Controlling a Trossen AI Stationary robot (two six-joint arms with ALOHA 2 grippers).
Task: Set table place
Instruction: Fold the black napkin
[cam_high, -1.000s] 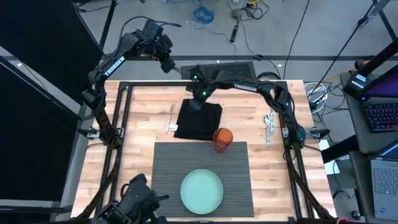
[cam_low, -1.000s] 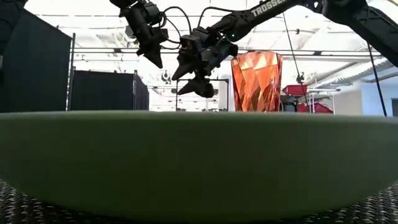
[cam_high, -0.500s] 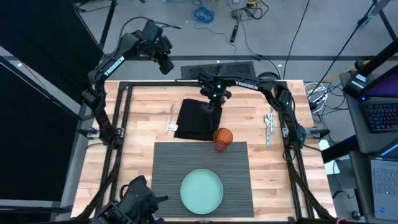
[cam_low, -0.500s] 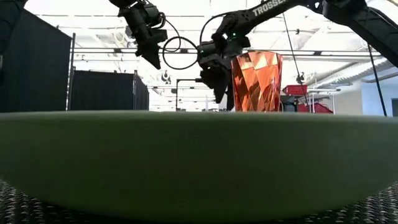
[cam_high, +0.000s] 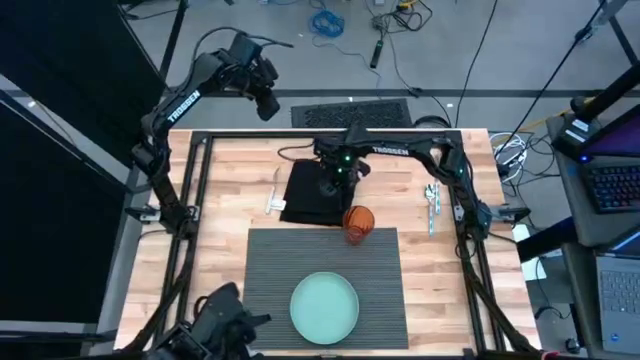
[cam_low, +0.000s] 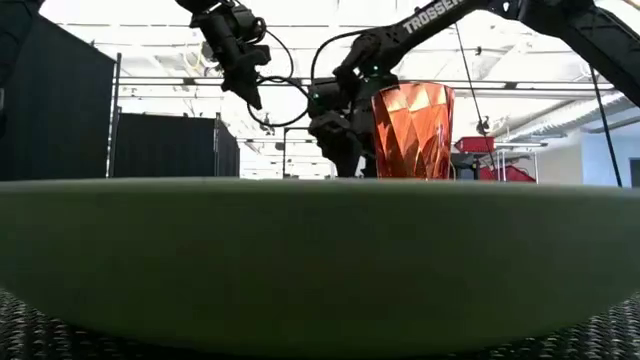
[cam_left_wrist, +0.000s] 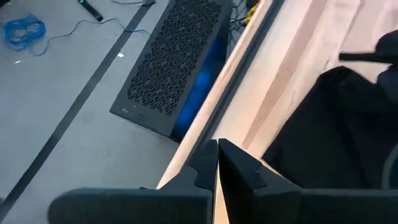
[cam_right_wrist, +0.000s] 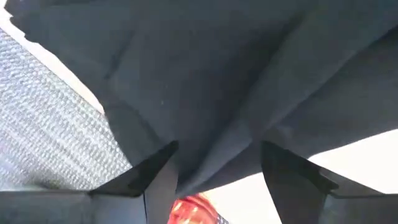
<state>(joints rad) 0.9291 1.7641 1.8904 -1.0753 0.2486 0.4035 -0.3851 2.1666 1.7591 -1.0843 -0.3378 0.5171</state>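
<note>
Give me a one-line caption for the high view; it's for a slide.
Right hand open over the black napkin, beside the orange glass on the grey placemat holding a green plate.

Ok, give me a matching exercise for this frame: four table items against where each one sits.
Items:
1. pale green plate
2. orange glass
3. black napkin
4. right pincer

Places:
A. over the napkin
B. on the bare wood beyond the placemat
C. on the placemat's near half
D. at the placemat's far edge

Pairs: 1-C, 2-D, 3-B, 4-A
</note>
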